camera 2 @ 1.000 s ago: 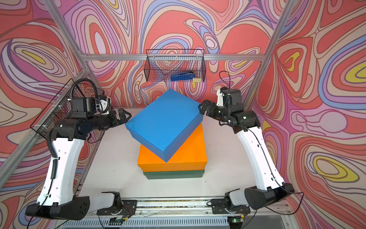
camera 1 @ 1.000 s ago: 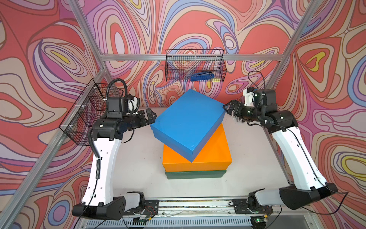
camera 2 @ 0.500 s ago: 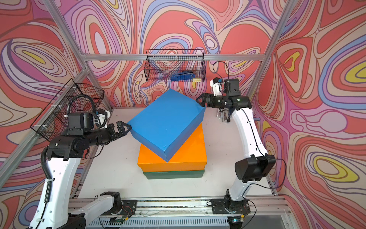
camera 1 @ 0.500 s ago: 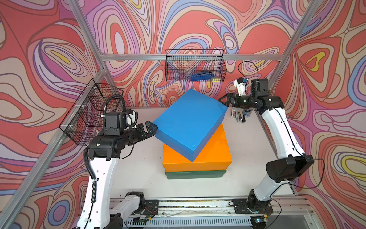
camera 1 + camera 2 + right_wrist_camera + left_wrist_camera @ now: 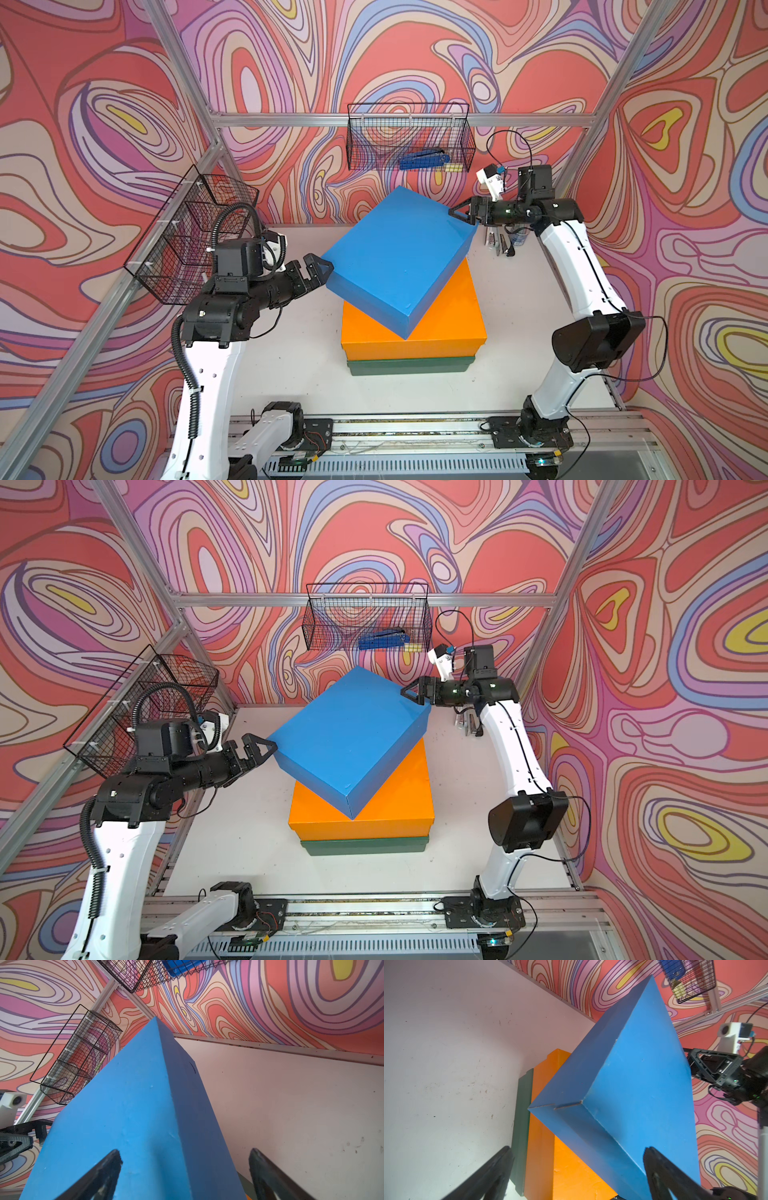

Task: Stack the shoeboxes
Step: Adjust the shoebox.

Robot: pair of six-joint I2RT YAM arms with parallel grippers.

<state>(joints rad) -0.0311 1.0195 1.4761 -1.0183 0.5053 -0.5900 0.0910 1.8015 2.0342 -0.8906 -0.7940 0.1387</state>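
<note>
Where it lies skewed atop the orange shoebox, itself on the dark green shoebox on the table: blue shoebox, stiff card, probably light, smooth-sided. Best taken at opposite corners; left gripper and right gripper each stand spread astride one.

— Wall fittings?
— Two black wire baskets: back basket holding a blue tool and a yellow item; side basket, contents unclear.
— Surface?
— White tabletop, scuffed; small dark tools near its back corner.
</note>
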